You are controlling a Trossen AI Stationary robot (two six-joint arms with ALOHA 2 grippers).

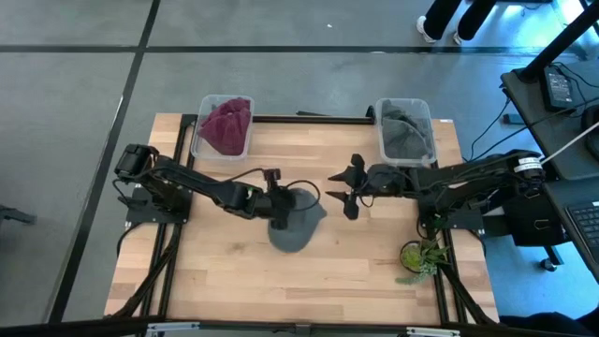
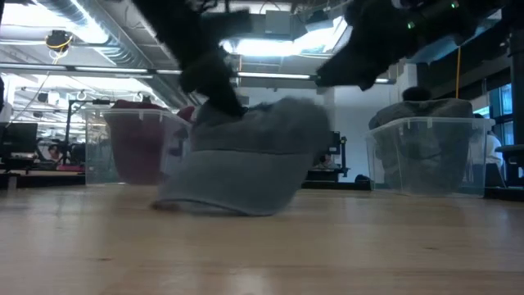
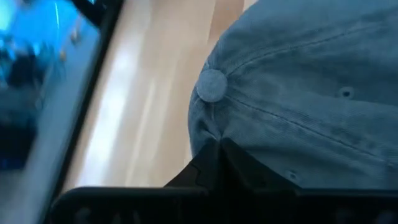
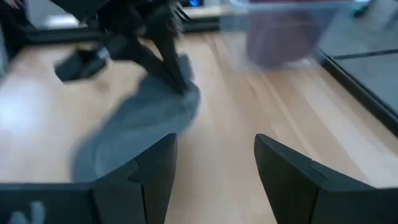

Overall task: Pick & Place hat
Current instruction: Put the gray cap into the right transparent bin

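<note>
A grey cap [image 1: 298, 223] hangs over the wooden table's middle, its brim edge [image 2: 221, 205] a little above the table in the low view. My left gripper [image 1: 277, 202] is shut on its crown, beside the top button [image 3: 211, 85]. My right gripper [image 1: 350, 193] is open and empty, a little to the right of the cap and above the table. In the right wrist view its two fingers [image 4: 155, 168] stand wide apart, with the cap [image 4: 140, 121] farther off. My left gripper holds the cap by the crown fabric [image 3: 214, 140] just below the top button, pinched between its two fingers. The fingers [image 2: 214, 82] come slanting down from the table's left side. The cap hangs tilted, with its brim edge just above the table.
A clear bin of maroon hats [image 1: 223, 126] stands at the far left and a clear bin of grey hats [image 1: 405, 133] at the far right. A small green plant [image 1: 419, 256] sits near the right front corner. Bare table lies in front of the cap.
</note>
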